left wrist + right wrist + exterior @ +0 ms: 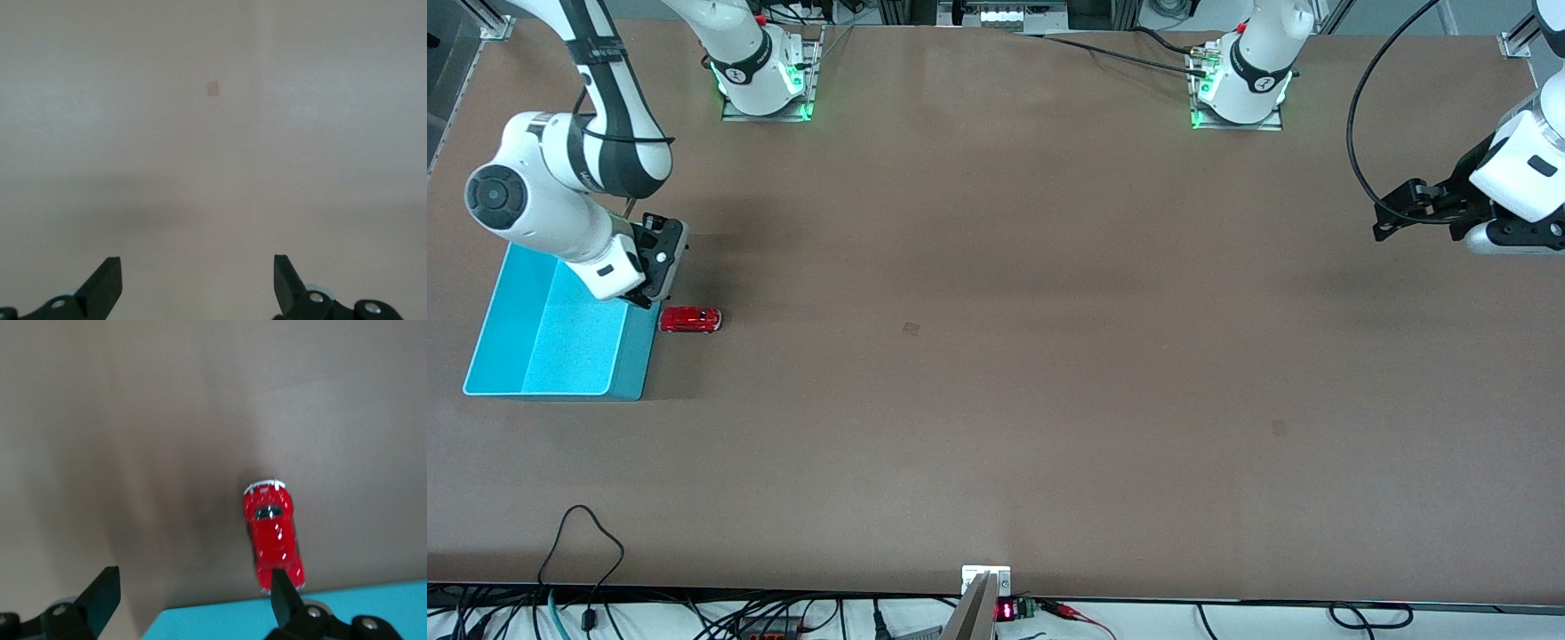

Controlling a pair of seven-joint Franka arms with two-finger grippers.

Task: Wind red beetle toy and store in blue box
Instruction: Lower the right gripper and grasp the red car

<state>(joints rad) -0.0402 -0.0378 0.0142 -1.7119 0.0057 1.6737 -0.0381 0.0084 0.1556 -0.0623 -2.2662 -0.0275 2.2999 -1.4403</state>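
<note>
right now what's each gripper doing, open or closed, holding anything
Left gripper: open, holding nothing, waiting above bare table at the left arm's end.
Right gripper: open, holding nothing, over the blue box wall beside the red beetle toy.

Your right gripper hangs low at the right arm's end of the table, its wrist bent down and its black fingers spread wide with nothing between them. That arm folds sharply at the elbow, forearm sloping down from its base. Your left gripper waits raised at the left arm's end of the table, its fingers also spread wide and empty, pointing straight down at the table.
</note>
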